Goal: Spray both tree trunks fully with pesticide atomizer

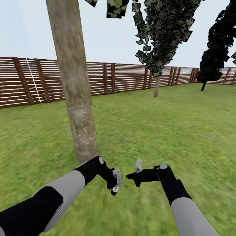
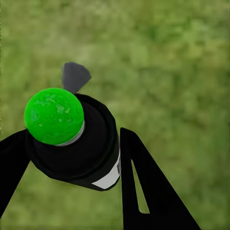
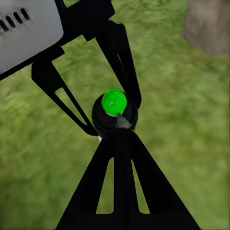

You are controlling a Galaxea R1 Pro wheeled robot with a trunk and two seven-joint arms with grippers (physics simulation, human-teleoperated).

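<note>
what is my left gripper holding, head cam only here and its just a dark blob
Observer: In the left wrist view, the left gripper is closed on the atomizer, which has a black body and a bright green ball on top.
Operator: where's the right gripper then
Observer: The right wrist view shows the right gripper with its fingers together and its tip right against the atomizer's black body. I cannot tell if it presses.
Operator: is the nozzle on the trunk
Observer: A grey spout sticks out beside the green ball, with grass behind it. I cannot tell whether it aims at the tree trunk.
</note>
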